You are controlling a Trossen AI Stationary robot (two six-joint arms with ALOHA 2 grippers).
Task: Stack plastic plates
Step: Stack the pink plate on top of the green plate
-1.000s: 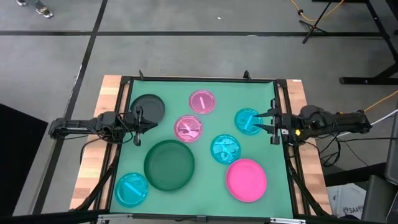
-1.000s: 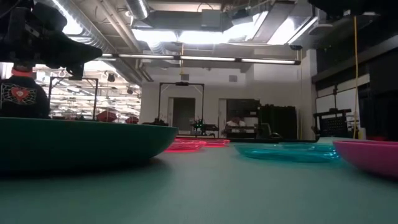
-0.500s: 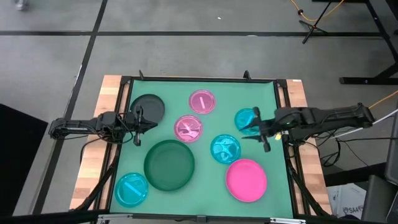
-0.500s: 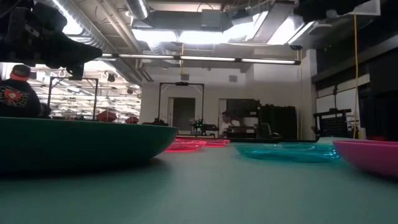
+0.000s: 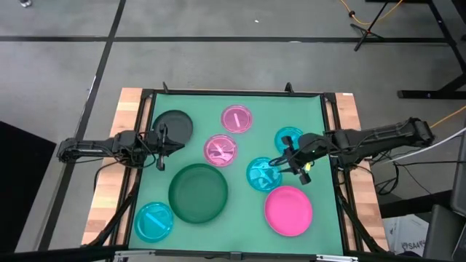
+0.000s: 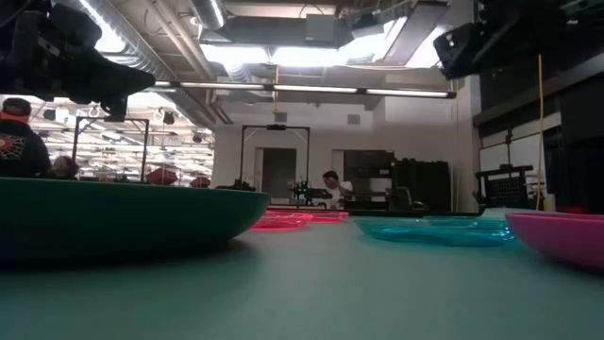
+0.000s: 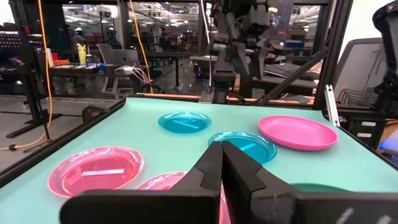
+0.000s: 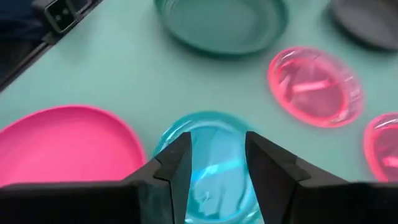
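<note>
From above, my right gripper [image 5: 285, 161] hangs over the cyan plate [image 5: 263, 173] beside the pink plate [image 5: 288, 210]. At my right wrist, the cyan plate [image 8: 210, 163] lies between my parted jaws. My left jaws sit closed, empty.

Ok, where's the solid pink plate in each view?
High: pink plate, lowest right of all the plates.
Low: at the right edge, cut off.
Left wrist: far across, beyond the nearer cyan plate.
Right wrist: beside the fingers, partly cut off.
Shared landmark: the cyan plate next to it, under the open right gripper.
</note>
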